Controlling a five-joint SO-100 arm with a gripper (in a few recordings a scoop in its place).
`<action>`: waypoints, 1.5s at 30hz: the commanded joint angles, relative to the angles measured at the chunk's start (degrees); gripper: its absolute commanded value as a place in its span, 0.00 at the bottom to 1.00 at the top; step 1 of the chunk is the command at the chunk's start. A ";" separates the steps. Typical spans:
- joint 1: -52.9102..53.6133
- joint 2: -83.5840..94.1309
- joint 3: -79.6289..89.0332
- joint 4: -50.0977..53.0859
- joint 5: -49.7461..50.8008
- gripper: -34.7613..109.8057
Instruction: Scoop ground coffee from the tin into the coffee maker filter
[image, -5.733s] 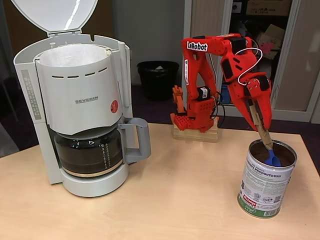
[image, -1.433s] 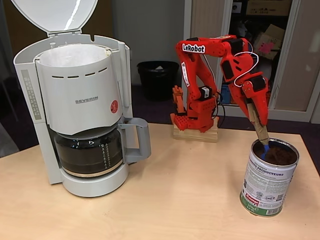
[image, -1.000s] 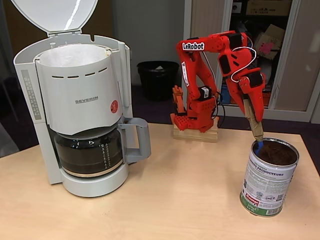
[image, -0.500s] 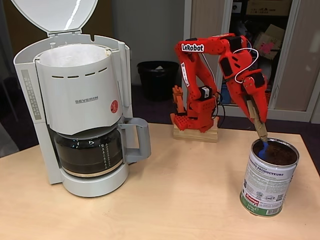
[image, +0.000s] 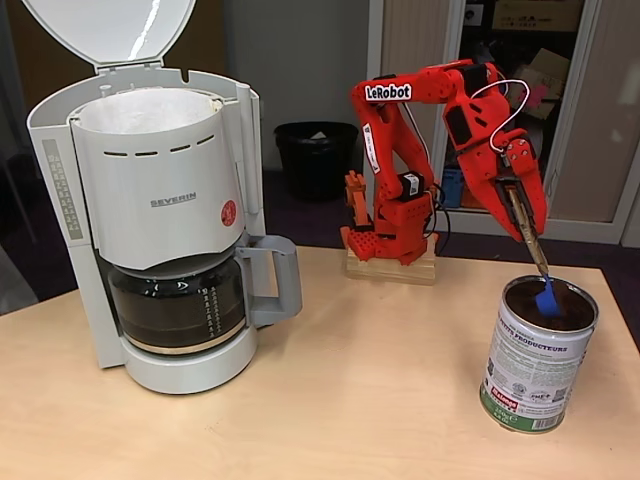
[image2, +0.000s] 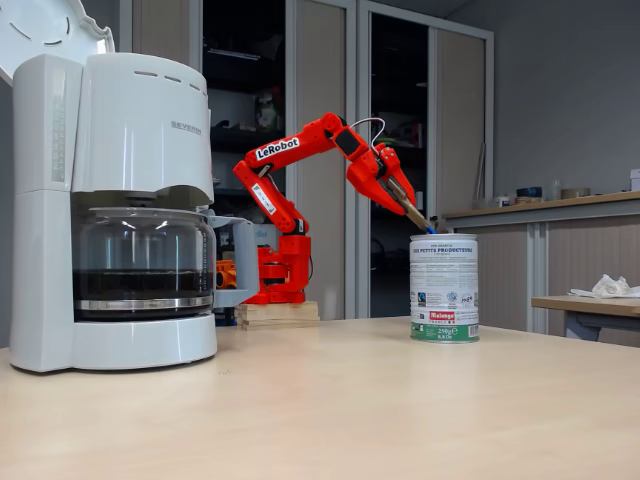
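Observation:
The tin (image: 535, 360) stands at the table's right, labelled white and green, also seen in a fixed view (image2: 444, 288). Dark ground coffee (image: 524, 297) shows inside it. My red gripper (image: 527, 215) hangs just above the tin's mouth and is shut on a wooden handle. The handle slants down to a blue scoop (image: 546, 301) that sits inside the tin against the coffee. From the side, the gripper (image2: 405, 200) points down-right at the tin's rim. The white coffee maker (image: 150, 210) stands at the left with its lid up and the white paper filter (image: 150, 108) exposed.
A glass carafe (image: 175, 305) with dark liquid sits under the basket. The arm's base rests on a wooden block (image: 392, 268) at the table's back. A black bin (image: 315, 155) stands on the floor behind. Bare tabletop (image: 370, 390) lies between machine and tin.
The gripper has twisted a little over the tin. The blue scoop has moved from the tin's left rim towards its middle and now shows more fully.

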 joint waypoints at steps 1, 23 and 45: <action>-0.44 1.85 1.05 -1.23 -3.25 0.24; -1.32 9.49 10.90 -5.54 -7.29 0.24; -2.37 4.92 6.86 -5.19 -9.40 0.24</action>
